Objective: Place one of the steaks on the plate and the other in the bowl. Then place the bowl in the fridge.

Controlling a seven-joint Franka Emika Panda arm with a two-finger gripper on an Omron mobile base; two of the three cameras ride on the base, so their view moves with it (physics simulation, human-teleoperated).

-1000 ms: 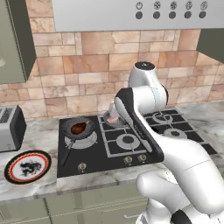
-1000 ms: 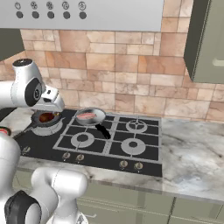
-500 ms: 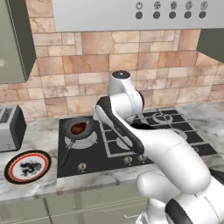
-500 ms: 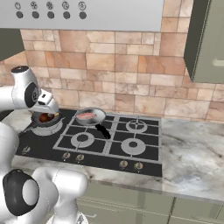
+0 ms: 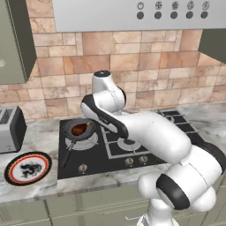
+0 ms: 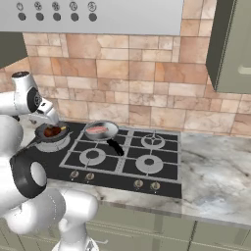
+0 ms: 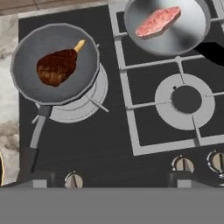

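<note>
Dark steak [image 7: 57,66]: reddish-brown, irregular slab with a pale tan bone-like stub at its upper right end. It lies flat in the dark frying pan [image 7: 26,52], which sits on the left far burner of the black hob [image 7: 100,148]. In the left base view the same steak [image 5: 79,129] shows as a small brown patch inside the pan [image 5: 67,129], whose handle runs toward the near edge of the hob.

Raw steak [image 7: 158,21]: pale pink-red, lighter marbling, roughly oblong. It lies flat in the silver frying pan [image 7: 192,37] on the far burner just to the right of the dark pan. In the right base view it [image 6: 98,129] shows as a pink strip in the silver pan [image 6: 109,134], with the pan's dark handle pointing toward the near right.

Plate [image 5: 28,167]: round, black rim, red ring, white centre with a dark drawing. It rests flat on the marble surface [image 5: 39,185] to the left of the hob, near the front edge, just in front of the grey toaster [image 5: 11,129]. Nothing lies on it.

Tool [image 7: 109,183]: poised above the hob, looking down on both pans; the two finger tips [image 7: 39,180] stand wide apart, with nothing between them. Neither steak is touched.
</note>
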